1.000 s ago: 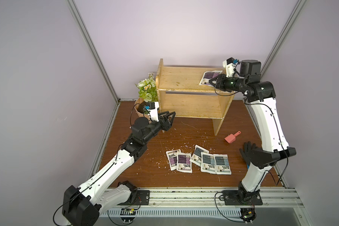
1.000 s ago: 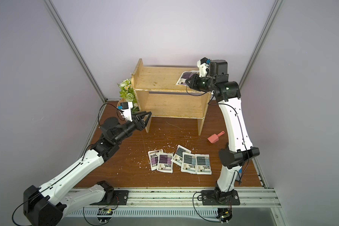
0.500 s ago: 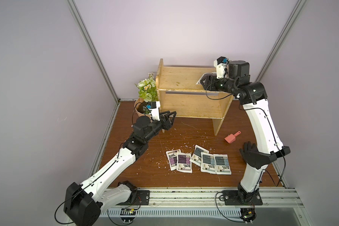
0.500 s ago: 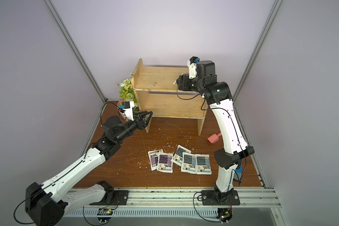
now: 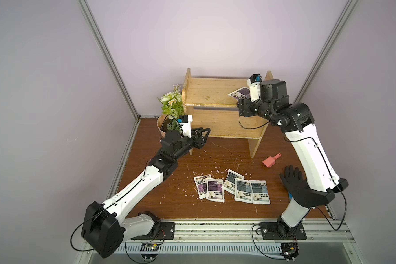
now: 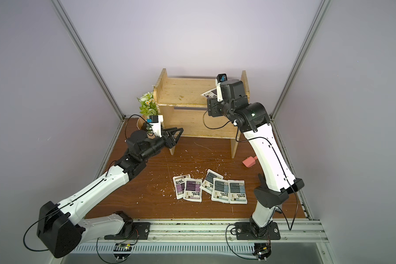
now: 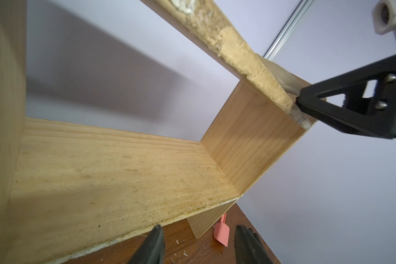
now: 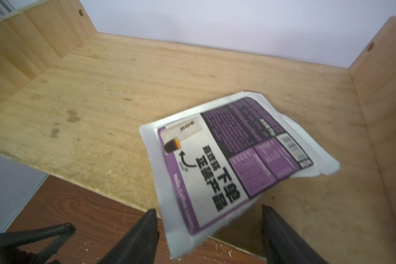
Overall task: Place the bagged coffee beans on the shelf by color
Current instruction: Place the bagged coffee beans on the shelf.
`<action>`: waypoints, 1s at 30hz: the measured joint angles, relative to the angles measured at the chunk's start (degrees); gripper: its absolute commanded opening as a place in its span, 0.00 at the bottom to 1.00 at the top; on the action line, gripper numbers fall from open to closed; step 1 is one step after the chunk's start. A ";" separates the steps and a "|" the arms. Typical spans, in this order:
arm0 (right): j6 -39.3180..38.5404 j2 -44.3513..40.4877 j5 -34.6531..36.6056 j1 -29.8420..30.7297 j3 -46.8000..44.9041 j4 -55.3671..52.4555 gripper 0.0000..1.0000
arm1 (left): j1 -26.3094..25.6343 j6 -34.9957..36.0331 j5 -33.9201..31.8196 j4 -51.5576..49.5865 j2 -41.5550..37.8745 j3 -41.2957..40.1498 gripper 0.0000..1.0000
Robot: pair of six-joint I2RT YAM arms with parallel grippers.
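The wooden shelf (image 5: 206, 91) (image 6: 181, 91) stands at the back of the table. A purple-block pouch (image 5: 240, 92) (image 6: 208, 92) (image 8: 226, 160) lies on its top board at the right, one corner hanging over the front edge. My right gripper (image 5: 240, 105) (image 8: 209, 210) is at that edge, open, with its jaws wide on either side of the overhanging corner and not touching it. Five more pouches lie in a row on the table: two purple (image 5: 209, 188) and three grey-blue (image 5: 246, 189). My left gripper (image 5: 207, 133) (image 7: 198, 228) is open and empty at the left end of the lower board (image 7: 101, 171).
A potted flower bunch (image 5: 170, 107) stands left of the shelf, close behind my left wrist. A pink scoop (image 5: 271, 161) and a black glove (image 5: 293, 180) lie at the right, by the right arm. White crumbs are scattered over the brown tabletop.
My right gripper has opened and let go of the purple pouch, which now rests on the top board. The right arm turned its gripper at the shelf. My left arm has barely moved.
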 measured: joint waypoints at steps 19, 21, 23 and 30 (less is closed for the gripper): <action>3.04 -18.56 -20.81 0.26 -22.80 16.74 0.64 | 0.00 -0.17 2.01 2.45 4.52 2.32 0.52; 3.72 -17.94 -22.73 0.70 -22.77 21.44 0.53 | 0.00 -0.13 1.99 2.47 4.52 2.32 0.52; 3.98 -16.24 -24.33 1.03 -22.36 25.27 0.32 | 0.00 0.00 1.92 2.43 4.52 2.32 0.52; 1.60 -1.68 -22.71 3.10 -10.58 27.08 0.06 | 0.07 1.01 1.16 2.19 4.48 2.34 0.49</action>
